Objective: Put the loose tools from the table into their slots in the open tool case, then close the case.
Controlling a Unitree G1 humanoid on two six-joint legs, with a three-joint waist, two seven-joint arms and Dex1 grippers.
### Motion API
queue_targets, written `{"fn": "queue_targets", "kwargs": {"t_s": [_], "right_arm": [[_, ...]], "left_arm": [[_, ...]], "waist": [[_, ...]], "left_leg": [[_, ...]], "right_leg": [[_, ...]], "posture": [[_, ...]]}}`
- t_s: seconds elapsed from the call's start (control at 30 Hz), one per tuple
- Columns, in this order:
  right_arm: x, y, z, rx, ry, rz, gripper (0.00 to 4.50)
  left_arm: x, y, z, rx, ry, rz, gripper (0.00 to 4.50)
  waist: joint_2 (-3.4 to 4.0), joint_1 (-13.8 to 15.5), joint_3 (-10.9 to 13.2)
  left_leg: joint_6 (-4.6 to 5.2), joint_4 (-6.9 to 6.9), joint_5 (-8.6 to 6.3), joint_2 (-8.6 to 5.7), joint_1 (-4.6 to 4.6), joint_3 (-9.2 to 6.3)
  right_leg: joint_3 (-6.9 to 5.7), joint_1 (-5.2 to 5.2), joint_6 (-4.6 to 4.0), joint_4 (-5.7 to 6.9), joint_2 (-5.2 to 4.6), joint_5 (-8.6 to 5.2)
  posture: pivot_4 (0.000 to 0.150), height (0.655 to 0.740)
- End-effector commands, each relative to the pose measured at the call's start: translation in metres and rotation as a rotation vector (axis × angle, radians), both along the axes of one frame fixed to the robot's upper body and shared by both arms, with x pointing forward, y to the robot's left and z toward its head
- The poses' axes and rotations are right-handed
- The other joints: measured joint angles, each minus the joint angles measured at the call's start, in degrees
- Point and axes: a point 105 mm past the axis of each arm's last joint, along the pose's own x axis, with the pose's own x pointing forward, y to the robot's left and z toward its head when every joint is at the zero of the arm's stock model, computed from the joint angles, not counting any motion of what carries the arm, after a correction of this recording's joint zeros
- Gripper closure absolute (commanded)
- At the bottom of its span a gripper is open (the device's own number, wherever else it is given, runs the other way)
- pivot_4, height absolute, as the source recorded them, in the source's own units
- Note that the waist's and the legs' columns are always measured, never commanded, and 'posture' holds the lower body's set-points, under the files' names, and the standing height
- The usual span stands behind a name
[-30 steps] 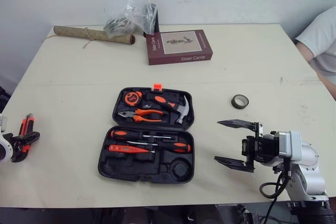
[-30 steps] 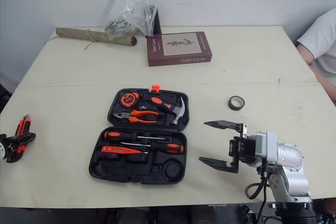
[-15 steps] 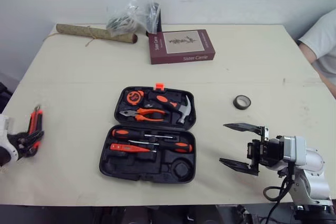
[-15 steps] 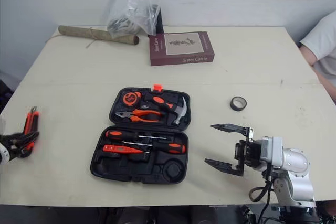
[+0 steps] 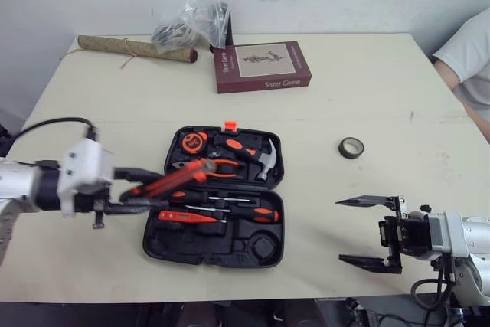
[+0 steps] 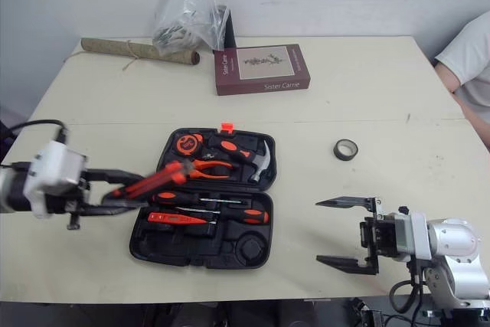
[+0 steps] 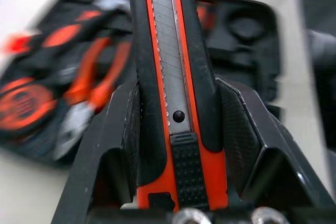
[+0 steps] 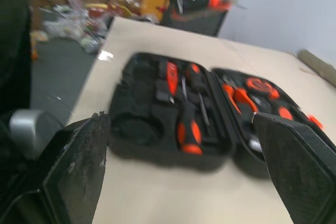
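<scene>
1. The left gripper is clamped on an orange-and-black utility knife; in the left wrist view both black fingers press against the knife's sides.
2. The knife reaches from the gripper across the left edge of the open tool case; its far end lies over the pliers; whether it touches them I cannot tell.
3. The case lies open in the middle of the table; its far half holds a tape measure, the pliers and a hammer; its near half holds screwdrivers.
4. The right gripper hovers at the table's right front, well apart from the case, jaws spread wide with nothing between them.
5. A tape roll lies right of the case; a book, a plastic bag and a tied roll sit near the far edge; a person's sleeve shows at the right.
</scene>
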Motion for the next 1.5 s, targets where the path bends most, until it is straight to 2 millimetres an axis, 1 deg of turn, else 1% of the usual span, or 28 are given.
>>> {"fn": "queue_targets", "kwargs": {"t_s": [0.03, 0.17, 0.23, 0.47, 0.6, 0.67, 0.83, 0.9, 1.03, 1.07, 1.13, 1.17, 1.2, 1.23, 1.27, 1.4, 1.5], "right_arm": [[-0.007, 0.009, 0.004, 0.026, 0.017, 0.031, 0.00], [-0.008, 0.013, -0.001, 0.026, 0.035, 0.010, 0.00], [-0.009, 0.015, -0.003, 0.028, 0.042, -0.001, 0.00], [-0.008, 0.021, 0.000, 0.040, 0.027, -0.026, 0.00], [-0.006, 0.021, -0.001, 0.034, 0.025, -0.042, 0.00], [-0.005, 0.021, -0.001, 0.035, 0.024, -0.049, 0.00], [-0.003, 0.024, -0.001, 0.046, 0.024, -0.056, 0.00], [-0.003, 0.024, -0.001, 0.047, 0.025, -0.054, 0.00], [-0.002, 0.025, -0.002, 0.049, 0.029, -0.051, 0.00], [-0.002, 0.025, -0.002, 0.049, 0.030, -0.051, 0.00], [-0.002, 0.025, -0.003, 0.048, 0.034, -0.051, 0.00], [-0.002, 0.025, -0.003, 0.047, 0.035, -0.051, 0.00], [-0.002, 0.025, -0.004, 0.046, 0.037, -0.050, 0.00], [-0.002, 0.025, -0.004, 0.045, 0.038, -0.050, 0.00], [-0.002, 0.025, -0.004, 0.045, 0.040, -0.049, 0.00], [-0.001, 0.025, -0.005, 0.045, 0.042, -0.052, 0.00], [0.001, 0.022, -0.007, 0.040, 0.048, -0.058, 0.00]], "left_arm": [[-0.010, -0.020, -0.022, 0.202, 0.019, -0.165, 3.01], [-0.007, -0.031, -0.039, 0.296, 0.035, -0.197, 3.01], [-0.006, -0.034, -0.045, 0.326, 0.026, -0.210, 3.01], [0.002, -0.031, -0.060, 0.407, 0.004, -0.184, 3.01], [0.004, -0.032, -0.063, 0.415, -0.004, -0.193, 3.01], [0.001, -0.035, -0.066, 0.413, 0.015, -0.214, 3.01], [0.003, -0.035, -0.071, 0.436, 0.024, -0.174, 3.01], [0.004, -0.041, -0.072, 0.408, 0.022, -0.162, 3.01], [0.002, -0.042, -0.074, 0.407, 0.047, -0.171, 3.01], [0.002, -0.044, -0.072, 0.397, 0.031, -0.188, 3.01], [0.004, -0.049, -0.069, 0.369, -0.010, -0.193, 1.99], [0.005, -0.051, -0.068, 0.354, -0.028, -0.198, 1.81], [0.006, -0.053, -0.065, 0.333, -0.058, -0.211, 1.28], [0.005, -0.056, -0.061, 0.302, -0.086, -0.237, 0.96], [0.006, -0.056, -0.057, 0.277, -0.103, -0.244, 0.54], [0.006, -0.047, -0.037, 0.148, -0.094, -0.212, 0.54], [0.006, -0.038, -0.027, 0.075, -0.090, -0.192, 0.54]], "waist": [[-0.01, 0.13, 0.01], [-0.02, 0.32, 0.01], [-0.02, 0.37, 0.01], [-0.04, 0.52, 0.02], [-0.04, 1.15, 0.02], [-0.04, 1.39, 0.02], [-0.04, 1.50, 0.02], [-0.03, 1.50, 0.02], [-0.03, 1.55, 0.02], [-0.03, 1.56, 0.02], [-0.03, 1.55, 0.02], [-0.02, 1.67, 0.01], [0.00, 1.80, 0.00], [0.00, 1.95, 0.00], [-0.03, 1.99, 0.01], [-0.05, 1.82, 0.02], [-0.04, 1.39, 0.02]], "left_leg": [[0.02, 0.01, 0.01, -0.04, 0.00, 0.00], [0.03, 0.05, 0.01, -0.04, -0.08, 0.00], [0.05, 0.06, 0.02, -0.05, -0.09, 0.01], [0.08, 0.12, 0.04, 0.00, -0.11, 0.04], [0.09, 0.15, 0.05, 0.01, -0.12, 0.05], [0.10, 0.17, 0.05, 0.02, -0.12, 0.05], [0.13, 0.18, 0.07, 0.01, -0.11, 0.05], [0.14, 0.18, 0.08, 0.00, -0.11, 0.05], [0.17, 0.20, 0.10, 0.00, -0.10, 0.04], [0.17, 0.22, 0.10, -0.01, -0.09, 0.02], [0.18, 0.22, 0.10, -0.01, -0.09, 0.02], [0.18, 0.22, 0.10, -0.01, -0.09, 0.02], [0.18, 0.22, 0.10, -0.01, -0.06, 0.00], [0.20, 0.24, 0.11, -0.04, -0.05, -0.01], [0.21, 0.25, 0.12, -0.05, -0.06, -0.01], [0.22, 0.27, 0.12, -0.01, -0.09, -0.02], [0.20, 0.28, 0.14, 0.02, -0.08, -0.03]], "right_leg": [[0.00, 0.01, 0.01, 0.00, 0.01, 0.00], [0.02, -0.02, 0.02, -0.04, 0.11, 0.01], [0.04, -0.05, 0.02, -0.04, 0.14, 0.01], [0.09, -0.10, 0.02, 0.02, 0.19, 0.01], [0.10, -0.10, 0.02, 0.01, 0.19, 0.01], [0.10, -0.10, 0.02, 0.02, 0.19, 0.01], [0.10, -0.08, 0.02, 0.03, 0.19, 0.01], [0.10, -0.07, 0.02, 0.03, 0.19, 0.01], [0.10, -0.05, 0.02, 0.04, 0.18, 0.01], [0.09, -0.03, 0.02, 0.04, 0.18, 0.01], [0.10, -0.02, 0.03, 0.04, 0.17, 0.01], [0.10, -0.02, 0.03, 0.04, 0.17, 0.01], [0.09, 0.03, 0.03, 0.03, 0.16, 0.02], [0.09, 0.04, 0.04, 0.03, 0.13, 0.02], [0.08, 0.04, 0.05, 0.04, 0.11, 0.02], [0.06, 0.02, 0.05, 0.04, 0.12, 0.02], [0.03, 0.02, 0.04, 0.08, 0.11, 0.02]], "posture": [[0.150, 0.7400], [0.150, 0.7400], [0.150, 0.7400], [0.150, 0.7400], [0.150, 0.7400], [0.150, 0.7400], [0.150, 0.7400], [0.150, 0.7400], [0.150, 0.7400], [0.150, 0.7400], [0.150, 0.7400], [0.150, 0.7400], [0.150, 0.7400], [0.150, 0.7400], [0.150, 0.7400], [0.150, 0.7400], [0.150, 0.7400]]}}
